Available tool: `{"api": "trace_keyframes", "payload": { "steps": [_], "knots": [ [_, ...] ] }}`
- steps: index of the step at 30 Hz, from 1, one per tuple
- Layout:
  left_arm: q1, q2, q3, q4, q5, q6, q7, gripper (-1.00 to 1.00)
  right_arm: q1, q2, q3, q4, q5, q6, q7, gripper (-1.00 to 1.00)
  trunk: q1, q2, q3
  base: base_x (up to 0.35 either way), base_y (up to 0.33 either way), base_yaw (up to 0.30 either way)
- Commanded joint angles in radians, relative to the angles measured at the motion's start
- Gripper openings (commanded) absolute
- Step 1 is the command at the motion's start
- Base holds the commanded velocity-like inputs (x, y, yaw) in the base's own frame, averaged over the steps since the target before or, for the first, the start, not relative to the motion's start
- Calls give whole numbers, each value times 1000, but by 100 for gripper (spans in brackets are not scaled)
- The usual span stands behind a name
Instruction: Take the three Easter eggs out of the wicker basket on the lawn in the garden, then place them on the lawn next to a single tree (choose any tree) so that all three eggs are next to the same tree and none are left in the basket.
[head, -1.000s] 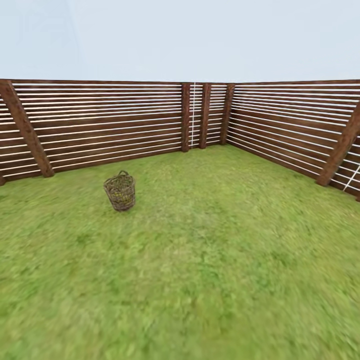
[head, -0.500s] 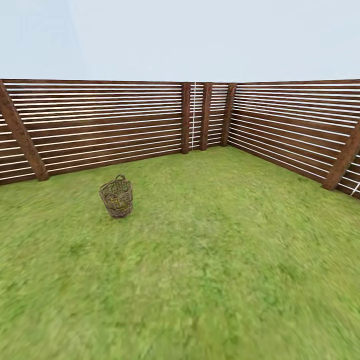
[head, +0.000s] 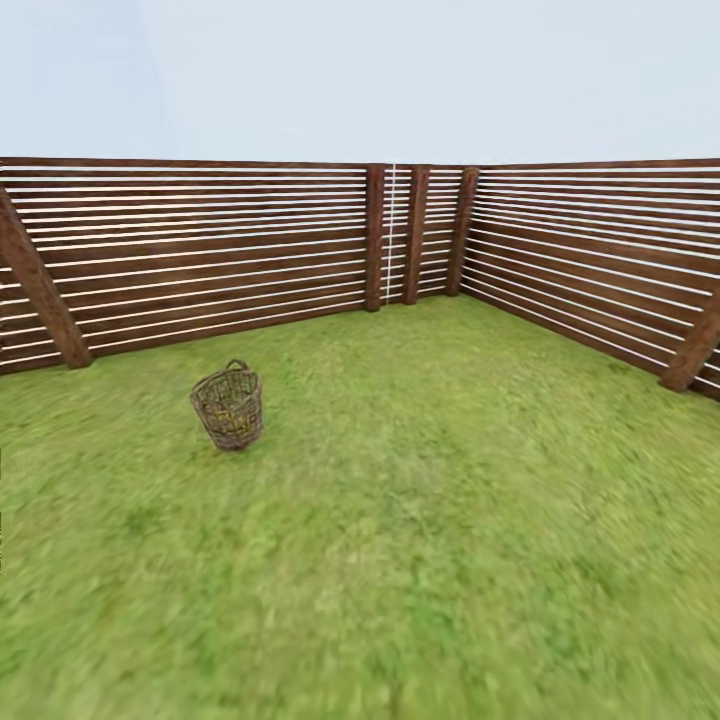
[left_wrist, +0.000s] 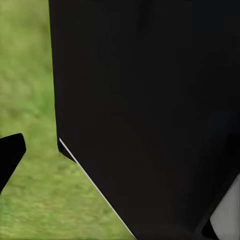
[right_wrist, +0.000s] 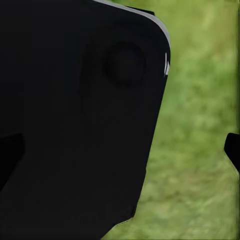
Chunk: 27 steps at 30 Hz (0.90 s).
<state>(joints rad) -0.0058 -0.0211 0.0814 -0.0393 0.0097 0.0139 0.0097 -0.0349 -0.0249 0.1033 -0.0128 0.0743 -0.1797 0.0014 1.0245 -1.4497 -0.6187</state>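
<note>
Basket (head: 228, 407) far-left on lawn (head: 420, 520), eggs barely visible inside. Drive closer, stop w/ rim within arm reach. Claw states: can't tell.

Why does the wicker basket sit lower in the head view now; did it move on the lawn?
No. The wicker basket keeps its place relative to the fence; the whole view shifted, so the camera moved.
</note>
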Motion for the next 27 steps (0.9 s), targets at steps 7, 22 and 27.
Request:
{"api": "trace_keyframes", "payload": {
  "steps": [7, 22, 27],
  "knots": [
    [0, 1, 8, -1, 1, 1, 1, 100, 0, 0, 4, 1, 4, -3, 0, 100, 1, 0, -1, 332, 0, 134],
    [0, 0, 8, 1, 1, 1, 1, 100, 0, 2, 4, 1, 4, -3, -4, 100, 1, 0, -1, 332, 0, 4],
    [0, 0, 8, 1, 1, 2, 1, 100, 0, 1, 4, 1, 4, -3, -6, 100, 1, 0, -1, 332, 0, 0]
  ]
}}
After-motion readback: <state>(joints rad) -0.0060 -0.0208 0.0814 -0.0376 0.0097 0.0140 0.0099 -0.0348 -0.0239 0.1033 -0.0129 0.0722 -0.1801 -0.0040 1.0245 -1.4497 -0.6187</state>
